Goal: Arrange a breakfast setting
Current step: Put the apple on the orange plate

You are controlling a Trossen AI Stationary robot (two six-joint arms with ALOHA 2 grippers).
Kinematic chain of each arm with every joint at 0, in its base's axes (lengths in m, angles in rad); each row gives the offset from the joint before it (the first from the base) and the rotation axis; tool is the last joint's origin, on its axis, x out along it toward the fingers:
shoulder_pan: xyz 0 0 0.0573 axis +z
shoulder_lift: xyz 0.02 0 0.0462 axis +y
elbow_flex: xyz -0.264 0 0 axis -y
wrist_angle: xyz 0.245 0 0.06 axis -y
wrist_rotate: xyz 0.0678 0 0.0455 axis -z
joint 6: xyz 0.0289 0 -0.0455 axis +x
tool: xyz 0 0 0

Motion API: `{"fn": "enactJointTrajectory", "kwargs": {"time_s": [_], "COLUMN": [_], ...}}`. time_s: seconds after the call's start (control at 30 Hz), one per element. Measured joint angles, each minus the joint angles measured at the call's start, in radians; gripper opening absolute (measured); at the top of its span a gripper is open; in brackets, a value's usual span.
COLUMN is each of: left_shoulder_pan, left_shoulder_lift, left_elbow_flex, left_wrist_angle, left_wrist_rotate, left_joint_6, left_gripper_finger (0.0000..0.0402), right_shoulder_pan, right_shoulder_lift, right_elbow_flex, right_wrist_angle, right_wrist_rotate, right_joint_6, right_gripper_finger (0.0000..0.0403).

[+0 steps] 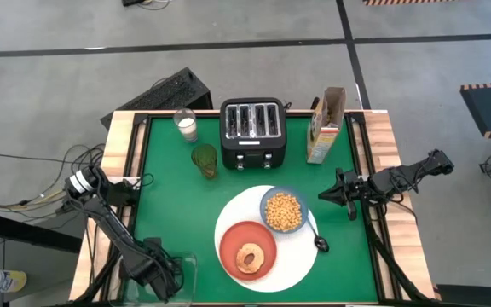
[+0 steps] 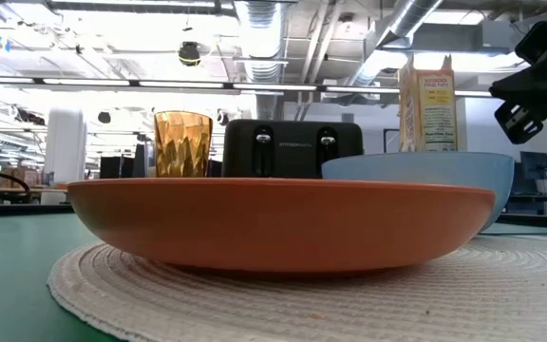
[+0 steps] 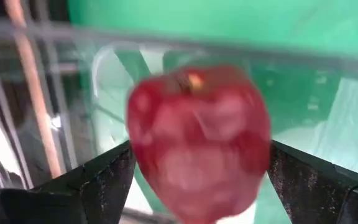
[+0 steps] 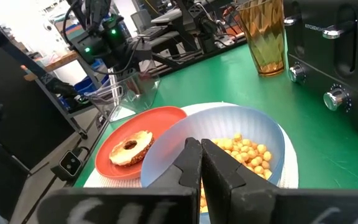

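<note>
Left gripper [image 3: 197, 180] clamped wide on dark red food piece [image 3: 197, 140], apple-like, over a clear container [image 1: 177, 269] at the table's near-left corner; right gripper [image 4: 202, 163] pinched together, empty, waiting near the blue bowl [image 1: 284, 211] of yellow cereal [image 1: 284, 210]. Likely next: lift straight up clear of the container walls; keep squeeze steady, round fruit apt to roll; carry toward the large white round placemat [image 1: 301, 260]; set beside the smaller orange-red plate [image 1: 247, 250] with its ring-shaped bagel [image 1: 249, 257], avoiding the small dark spoon [image 1: 320, 242].
</note>
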Motion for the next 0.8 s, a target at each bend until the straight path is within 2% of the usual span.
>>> {"fn": "enactJointTrajectory", "kwargs": {"time_s": [0.17,0.8], "left_shoulder_pan": [0.0,-0.014], "left_shoulder_lift": [0.001,0.035], "left_elbow_flex": [0.0,-0.002], "left_wrist_angle": [-0.07,-0.024], "left_wrist_rotate": [-0.037,-0.022], "left_joint_6": [0.006,-0.002], "left_gripper_finger": [0.0335,0.0335], "right_shoulder_pan": [0.0,0.0], "right_shoulder_lift": [0.0,0.0], "right_elbow_flex": [0.0,0.0], "right_wrist_angle": [0.0,0.0], "right_wrist_rotate": [0.0,0.0], "right_joint_6": [0.0,0.0], "right_gripper_finger": [0.0033,0.0033]}}
